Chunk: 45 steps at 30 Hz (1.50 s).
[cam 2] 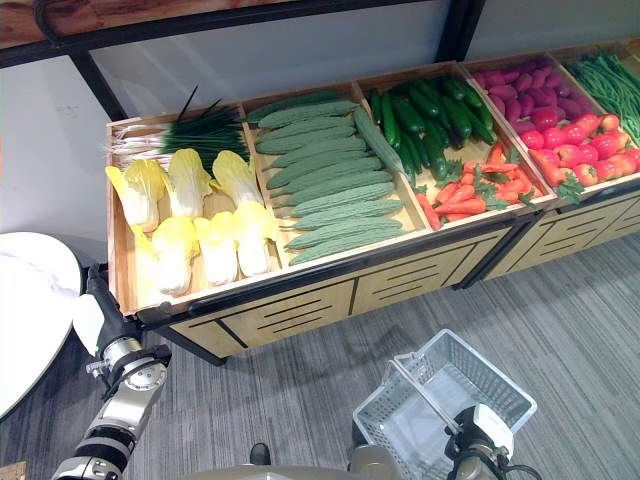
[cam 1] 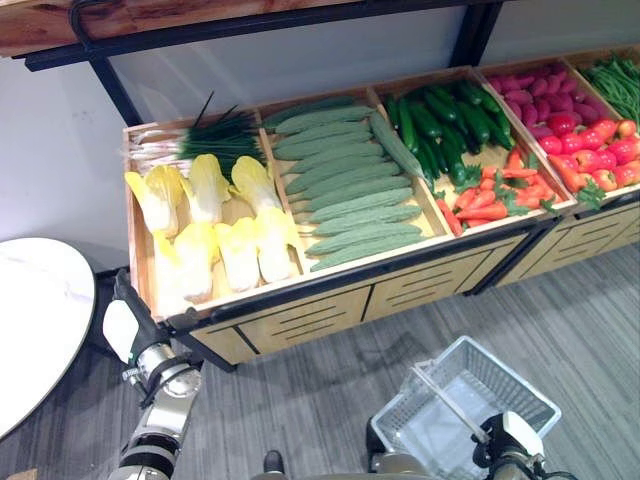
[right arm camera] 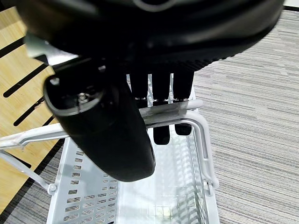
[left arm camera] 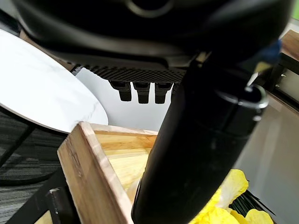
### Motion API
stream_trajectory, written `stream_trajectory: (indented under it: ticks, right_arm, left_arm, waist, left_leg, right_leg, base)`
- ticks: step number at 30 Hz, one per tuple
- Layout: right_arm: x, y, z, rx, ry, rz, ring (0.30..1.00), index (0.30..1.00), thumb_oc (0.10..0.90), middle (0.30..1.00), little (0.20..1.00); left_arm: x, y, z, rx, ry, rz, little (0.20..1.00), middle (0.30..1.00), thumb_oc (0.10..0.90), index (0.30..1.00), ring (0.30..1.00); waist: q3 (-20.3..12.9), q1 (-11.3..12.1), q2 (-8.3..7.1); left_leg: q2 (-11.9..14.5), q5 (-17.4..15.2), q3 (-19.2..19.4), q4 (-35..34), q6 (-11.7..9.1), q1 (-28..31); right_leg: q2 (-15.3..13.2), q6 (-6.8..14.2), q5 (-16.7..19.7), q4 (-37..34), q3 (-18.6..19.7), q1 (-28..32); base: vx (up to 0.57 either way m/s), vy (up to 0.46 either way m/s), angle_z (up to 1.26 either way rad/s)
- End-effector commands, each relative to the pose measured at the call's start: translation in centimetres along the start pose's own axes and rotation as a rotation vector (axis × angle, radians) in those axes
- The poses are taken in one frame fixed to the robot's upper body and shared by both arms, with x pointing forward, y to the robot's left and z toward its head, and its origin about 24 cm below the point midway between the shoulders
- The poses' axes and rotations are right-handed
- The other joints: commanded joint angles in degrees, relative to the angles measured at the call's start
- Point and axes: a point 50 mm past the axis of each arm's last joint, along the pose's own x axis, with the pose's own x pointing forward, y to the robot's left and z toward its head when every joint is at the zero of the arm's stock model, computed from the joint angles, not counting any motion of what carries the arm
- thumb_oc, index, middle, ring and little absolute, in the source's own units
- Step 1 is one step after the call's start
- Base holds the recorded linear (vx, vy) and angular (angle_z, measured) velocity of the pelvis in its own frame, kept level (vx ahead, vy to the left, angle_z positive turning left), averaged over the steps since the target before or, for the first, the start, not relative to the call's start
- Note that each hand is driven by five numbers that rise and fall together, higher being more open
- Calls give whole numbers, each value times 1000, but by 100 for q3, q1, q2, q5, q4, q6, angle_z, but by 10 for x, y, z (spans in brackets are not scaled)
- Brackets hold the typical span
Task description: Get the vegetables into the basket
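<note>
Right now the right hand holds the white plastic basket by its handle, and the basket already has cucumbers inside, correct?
Not quite. The right hand does hold the white plastic basket by its handle, but the right wrist view shows the basket empty.

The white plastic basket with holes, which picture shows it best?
The left eye view: the whole white plastic basket stands over the grey floor. The right eye view shows nearly the same. The right wrist view shows the right hand curled round its handle, plus its inside.

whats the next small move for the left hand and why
Probably lift the left hand over the crate's front edge toward the nearest cabbage: it hangs open and empty just outside that corner, while the right hand already holds the empty basket by its handle.
</note>
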Motion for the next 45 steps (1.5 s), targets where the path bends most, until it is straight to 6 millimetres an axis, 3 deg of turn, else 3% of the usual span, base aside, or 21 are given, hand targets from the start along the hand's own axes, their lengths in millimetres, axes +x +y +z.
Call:
stream_trajectory:
  ticks: [1,7,16,22,23,28,31,32,33,34,45]
  right_arm:
    - [12,-23,18,-58,-68,-83,300,300,400,300,300]
    - [14,-26,26,-73,-93,-89,300,300,400,300,300]
    - [14,-25,37,-73,-128,-92,300,300,400,300,300]
    - [14,-25,41,-82,-147,-97,300,300,400,300,300]
    - [14,-25,42,-82,-153,-97,300,300,400,300,300]
    - [13,-22,44,-79,-161,-86,300,300,400,300,300]
    - [12,-21,44,-87,-165,-77,300,300,400,300,300]
    - [12,-20,44,-90,-165,-69,300,300,400,300,300]
    - [12,-20,43,-89,-165,-69,300,300,400,300,300]
    - [12,-21,42,-89,-162,-71,300,300,400,300,300]
    - [13,-22,40,-87,-155,-54,300,300,400,300,300]
  left_arm:
    - [45,20,53,-124,-143,174,1000,1000,900,1000,1000]
    - [52,17,71,-213,-135,207,1000,1000,900,1000,1000]
    - [56,14,83,-275,-119,251,1000,1000,900,1000,1000]
    - [57,10,73,-297,-14,296,1000,1000,900,1000,1000]
    - [56,9,74,-311,4,298,953,953,867,953,953]
    - [56,6,64,-321,76,296,959,959,871,959,959]
    - [57,5,62,-342,117,292,868,868,806,868,868]
    - [58,4,58,-295,124,270,687,687,676,687,687]
    - [59,4,58,-275,120,261,462,462,516,462,462]
    - [59,2,56,-250,125,236,300,300,400,300,300]
    - [63,-1,58,-227,124,186,300,300,400,300,300]
  waist:
    - [-139,-96,-335]
    - [-57,-155,-392]
    - [58,-196,-439]
    - [117,-228,-460]
    - [131,-236,-465]
    - [187,-248,-478]
    - [197,-259,-474]
    - [199,-271,-475]
    - [202,-274,-476]
    - [202,-286,-472]
    - [209,-328,-453]
  left_leg:
    - [35,-55,-36,6,-170,-162]
    - [69,-29,11,6,-162,-291]
    - [108,2,86,6,-168,-431]
    - [107,2,118,6,-163,-451]
    - [110,0,127,6,-163,-454]
    - [127,7,145,6,-162,-463]
    - [127,2,167,6,-165,-450]
    - [127,-5,181,6,-165,-434]
    - [127,-7,189,6,-165,-428]
    - [128,-7,195,6,-165,-424]
    - [113,-33,250,6,-159,-353]
  right_leg:
    - [-371,533,-332,28,-5,286]
    - [-329,523,-296,28,109,71]
    - [-299,519,-258,28,196,-139]
    - [-291,520,-234,28,250,-209]
    - [-286,517,-235,28,269,-230]
    - [-268,506,-224,35,298,-271]
    - [-255,503,-219,38,320,-282]
    - [-242,502,-219,39,336,-282]
    - [-240,502,-219,38,342,-278]
    - [-236,505,-218,36,345,-284]
    - [-233,515,-211,28,397,-257]
  base:
    - [13,9,-4]
    - [2,7,-12]
    - [-4,5,-8]
    - [0,2,-1]
    - [0,0,0]
    - [0,0,0]
    - [3,5,-3]
    - [5,3,-5]
    - [6,6,-9]
    - [2,4,-10]
    - [2,7,-3]
